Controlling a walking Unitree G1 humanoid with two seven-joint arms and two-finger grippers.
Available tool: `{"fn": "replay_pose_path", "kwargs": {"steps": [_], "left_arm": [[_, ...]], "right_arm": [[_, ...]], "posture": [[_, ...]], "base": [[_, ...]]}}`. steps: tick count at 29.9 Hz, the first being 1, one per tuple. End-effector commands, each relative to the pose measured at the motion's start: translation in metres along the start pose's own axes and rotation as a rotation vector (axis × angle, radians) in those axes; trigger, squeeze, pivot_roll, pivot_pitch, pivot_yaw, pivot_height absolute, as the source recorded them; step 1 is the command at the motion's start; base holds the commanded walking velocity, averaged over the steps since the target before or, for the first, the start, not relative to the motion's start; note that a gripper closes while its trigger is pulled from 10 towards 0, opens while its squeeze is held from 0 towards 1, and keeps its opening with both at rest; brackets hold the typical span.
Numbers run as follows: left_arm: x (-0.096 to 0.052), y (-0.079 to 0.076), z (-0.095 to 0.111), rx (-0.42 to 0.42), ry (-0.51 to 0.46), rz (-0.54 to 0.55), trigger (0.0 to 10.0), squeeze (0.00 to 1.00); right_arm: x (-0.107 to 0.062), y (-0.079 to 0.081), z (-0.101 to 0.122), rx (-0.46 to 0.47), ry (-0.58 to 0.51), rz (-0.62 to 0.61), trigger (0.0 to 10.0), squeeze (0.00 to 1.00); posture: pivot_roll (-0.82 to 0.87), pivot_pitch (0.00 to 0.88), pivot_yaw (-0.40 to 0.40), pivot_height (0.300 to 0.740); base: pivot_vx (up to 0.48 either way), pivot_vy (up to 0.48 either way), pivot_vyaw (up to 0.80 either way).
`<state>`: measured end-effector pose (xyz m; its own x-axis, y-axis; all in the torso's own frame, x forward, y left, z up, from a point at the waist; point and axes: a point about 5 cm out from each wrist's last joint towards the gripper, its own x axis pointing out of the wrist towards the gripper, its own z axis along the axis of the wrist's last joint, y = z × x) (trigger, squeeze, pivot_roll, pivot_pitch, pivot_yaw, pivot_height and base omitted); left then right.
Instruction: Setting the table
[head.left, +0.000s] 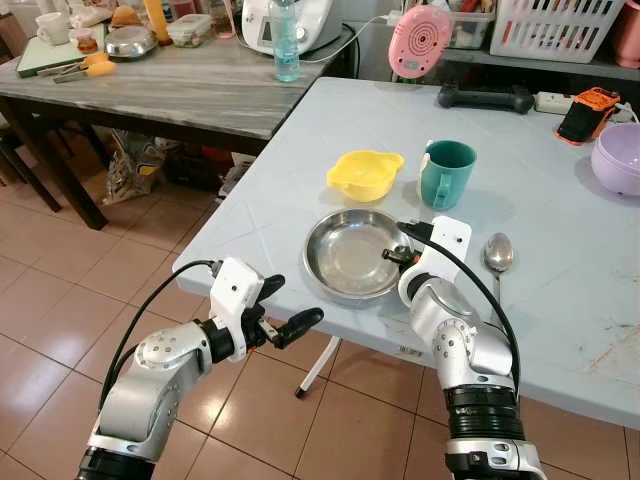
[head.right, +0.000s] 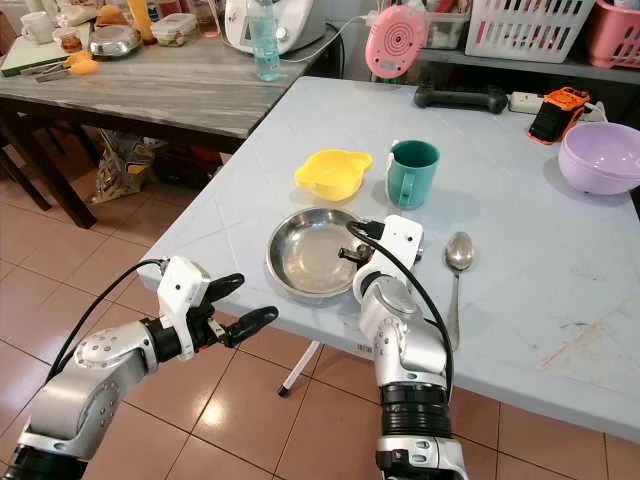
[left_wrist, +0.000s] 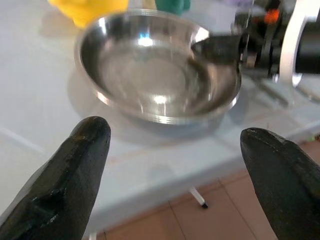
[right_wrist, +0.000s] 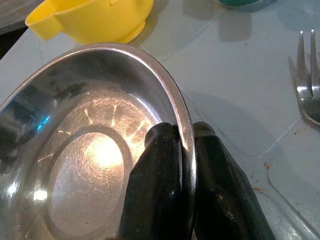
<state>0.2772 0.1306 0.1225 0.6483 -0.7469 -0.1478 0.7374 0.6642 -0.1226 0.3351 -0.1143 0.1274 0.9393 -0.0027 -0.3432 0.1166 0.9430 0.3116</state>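
1. Steel plate (head.left: 352, 254): it sits on the pale counter (head.left: 560, 250) close to the near edge, and the right tool (right_wrist: 182, 145) pinches its rim, one finger inside and one outside.
2. Step in hand, as I judge it: placing or shifting the plate into its setting. The next move calls for keeping the plate level and clear of the near edge before letting go.
3. Left tool (head.left: 285, 318): spread wide, holding nothing, off the near edge over the floor.
4. Teal mug (head.left: 446, 172) and yellow bowl (head.left: 365, 173) stand just behind the plate.
5. Spoon (head.left: 497, 254) lies right of the plate; a fork (right_wrist: 307, 80) lies nearby.
6. No readable writing or brand anywhere.
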Motion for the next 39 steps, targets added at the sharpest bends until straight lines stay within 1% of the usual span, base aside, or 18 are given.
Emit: {"fn": "replay_pose_path", "kwargs": {"steps": [1,8,13,17,18,21,23,26,27,28,29,30,31,33,34,35,36,39], "left_arm": [[0.001,0.002,0.008,0.008,-0.026,0.011,10.0,0.0],[0.006,-0.003,0.013,0.003,-0.046,-0.011,10.0,0.0],[0.008,-0.001,0.012,0.004,-0.044,0.007,10.0,0.0],[0.009,0.013,0.004,0.021,-0.047,0.172,10.0,0.0],[0.008,0.018,0.004,0.034,-0.064,0.238,10.0,0.0],[0.009,0.021,0.009,0.041,-0.096,0.292,10.0,0.0],[0.01,0.021,0.011,0.03,-0.103,0.306,10.0,0.0],[0.012,0.029,0.011,0.026,-0.112,0.384,10.0,0.0],[0.012,0.035,0.007,0.016,-0.114,0.45,10.0,0.0],[0.01,0.038,0.005,0.009,-0.116,0.477,10.0,0.0],[0.008,0.042,0.002,0.007,-0.116,0.516,10.0,0.0],[0.006,0.044,0.0,0.013,-0.115,0.541,10.0,0.0],[0.005,0.045,-0.002,0.01,-0.116,0.551,10.0,0.0],[0.002,0.048,-0.01,-0.01,-0.104,0.578,10.0,0.0],[-0.002,0.051,-0.018,-0.048,-0.095,0.61,10.0,0.0],[-0.002,0.051,-0.018,-0.048,-0.095,0.61,10.0,0.0],[-0.004,0.052,-0.022,-0.059,-0.091,0.634,10.0,0.0],[-0.006,0.054,-0.026,-0.059,-0.094,0.673,10.0,0.0]], "right_arm": [[0.002,-0.011,-0.015,-0.027,0.066,-0.075,0.0,0.0],[0.003,-0.017,-0.017,-0.032,0.063,-0.095,0.0,0.0],[0.003,-0.018,-0.015,-0.012,0.052,-0.085,0.0,0.0],[-0.001,-0.019,-0.013,-0.013,0.021,-0.044,0.0,0.0],[-0.003,-0.017,-0.011,-0.062,-0.013,0.0,0.0,0.0],[-0.008,-0.018,-0.006,-0.183,-0.081,0.027,0.0,0.0],[-0.009,-0.019,-0.007,-0.169,-0.083,0.032,0.0,0.0],[-0.015,-0.025,-0.008,-0.142,-0.1,0.04,0.0,0.0],[-0.02,-0.027,-0.009,-0.15,-0.128,0.047,1.3,0.0],[-0.023,-0.028,-0.007,-0.146,-0.15,0.049,3.1,0.0],[-0.028,-0.029,-0.005,-0.156,-0.189,0.052,6.6,0.0],[-0.032,-0.03,-0.003,-0.179,-0.218,0.055,7.8,0.0],[-0.034,-0.03,-0.003,-0.179,-0.23,0.054,10.0,0.0],[-0.041,-0.033,-0.002,-0.158,-0.26,0.051,10.0,0.0],[-0.047,-0.037,0.001,-0.203,-0.3,0.032,10.0,0.0],[-0.047,-0.037,0.001,-0.203,-0.3,0.032,10.0,0.0],[-0.051,-0.042,0.002,-0.225,-0.319,0.019,10.0,0.0],[-0.057,-0.052,0.005,-0.238,-0.331,-0.013,10.0,0.0]], "posture": [[-0.01,0.056,0.07,0.74],[-0.01,0.04,0.071,0.74],[-0.01,0.026,0.071,0.74],[-0.01,0.011,0.07,0.74],[-0.02,0.01,0.07,0.74],[-0.02,0.003,0.067,0.74],[-0.02,0.003,0.067,0.74],[-0.03,0.0,0.063,0.74],[-0.03,0.0,0.062,0.74],[-0.03,0.0,0.062,0.74],[-0.03,0.0,0.062,0.74],[-0.04,0.0,0.061,0.74],[-0.04,0.0,0.061,0.74],[-0.04,0.0,0.056,0.74],[-0.04,0.0,0.056,0.74],[-0.04,0.0,0.056,0.74],[-0.05,0.0,0.053,0.74],[-0.06,0.0,0.048,0.74]], "base": [[0.0,0.0,0.0],[0.0,0.0,0.0],[0.0,0.0,0.0],[0.0,0.0,0.0],[0.0,0.0,0.0],[0.0,0.0,0.0],[0.0,0.0,0.0],[0.0,0.0,0.0],[0.0,0.0,0.0],[0.0,0.0,0.0],[0.0,0.0,0.0],[0.0,0.0,0.0],[0.0,0.0,0.0],[0.0,0.0,0.0],[0.0,0.0,0.0],[0.0,0.0,0.0],[0.0,0.0,0.0],[0.0,0.0,0.0]]}}
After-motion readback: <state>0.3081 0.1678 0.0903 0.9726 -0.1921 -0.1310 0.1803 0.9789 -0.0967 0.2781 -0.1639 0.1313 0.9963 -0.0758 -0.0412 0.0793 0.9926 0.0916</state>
